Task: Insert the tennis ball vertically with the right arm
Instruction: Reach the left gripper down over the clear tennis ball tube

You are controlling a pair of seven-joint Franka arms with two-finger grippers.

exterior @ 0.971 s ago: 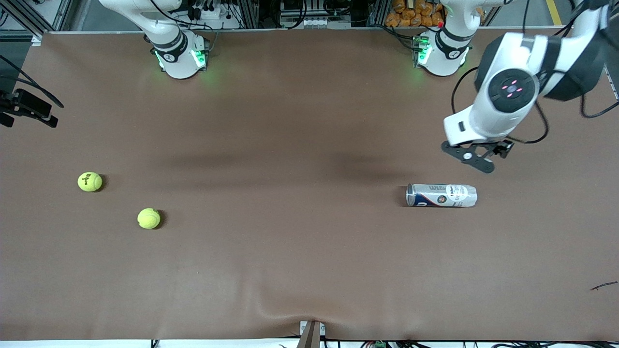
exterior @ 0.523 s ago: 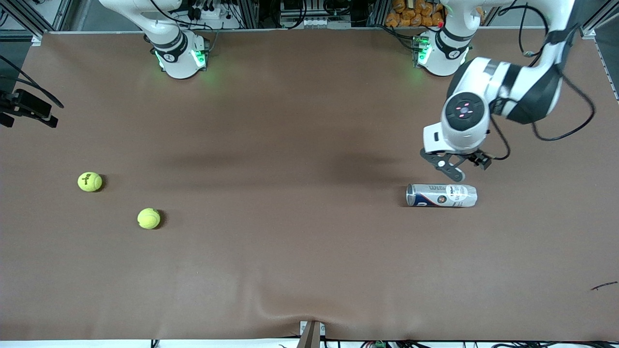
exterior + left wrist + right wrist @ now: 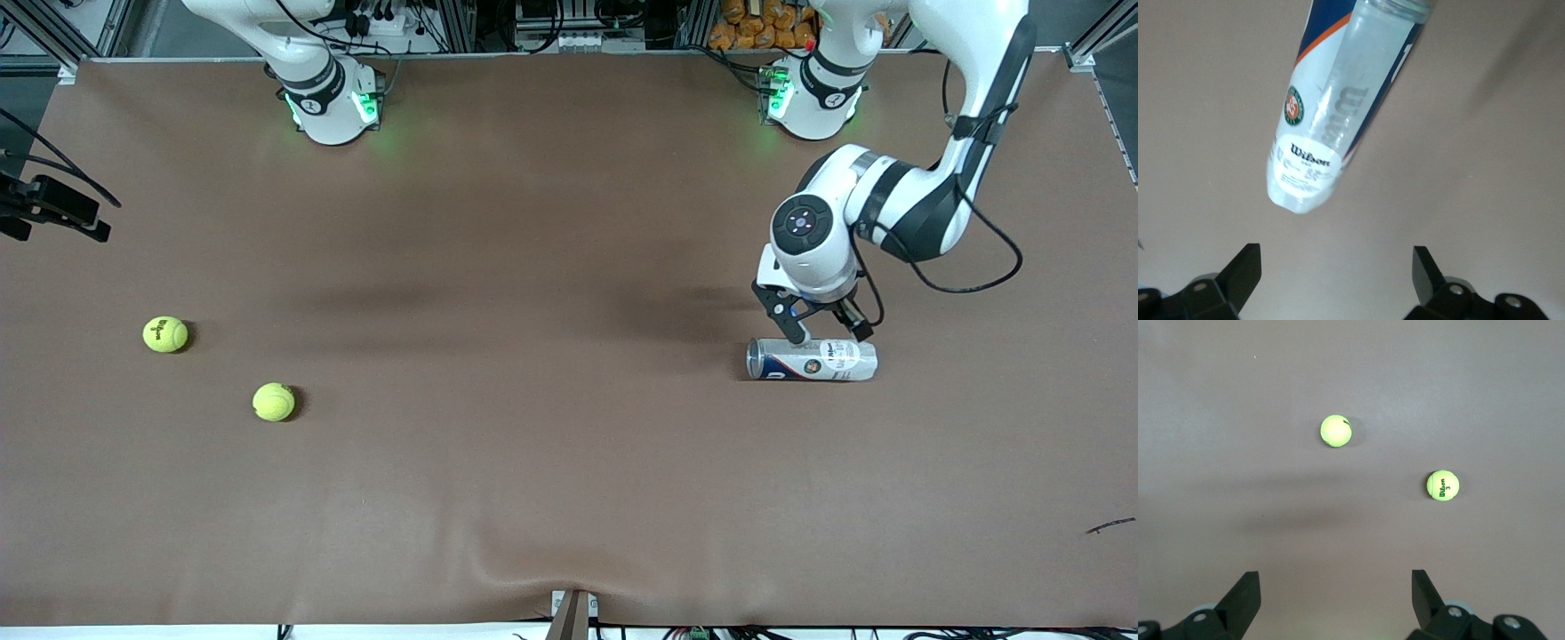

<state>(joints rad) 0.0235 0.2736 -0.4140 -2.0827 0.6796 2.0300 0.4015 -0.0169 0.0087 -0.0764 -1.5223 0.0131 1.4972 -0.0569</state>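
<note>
Toward the left arm's end of the table point(image 3: 569, 498), a clear tennis ball can point(image 3: 812, 359) lies on its side on the brown mat, its metal-rimmed mouth pointing toward the right arm's end. The left arm point(image 3: 898, 204) rises from its base, bends sharply at a dark-banded elbow and drops its wrist down at a slant, so that the left gripper point(image 3: 825, 333) hangs just over the can with its fingers spread wide and nothing between them. In the left wrist view the two black fingertips point(image 3: 1241, 270) stand well apart, and the can point(image 3: 1338, 113) stretches away from them, its rounded closed end nearest and its Wilson label facing up; whether a fingertip already touches the can is hard to say from either view.

Two yellow-green tennis balls lie at the right arm's end of the table, well apart from the can. The ball with the printed logo point(image 3: 165, 334) sits farther from the front camera; the plainer ball point(image 3: 274, 402) sits nearer to it and closer to the middle of the table.

The right arm point(image 3: 293, 53) shows only its base, lower link and part of its gripper in the front view. The right gripper point(image 3: 1331, 603) hangs high over the mat, fingers released and empty, looking down on both balls point(image 3: 1336, 431) point(image 3: 1443, 485).
</note>
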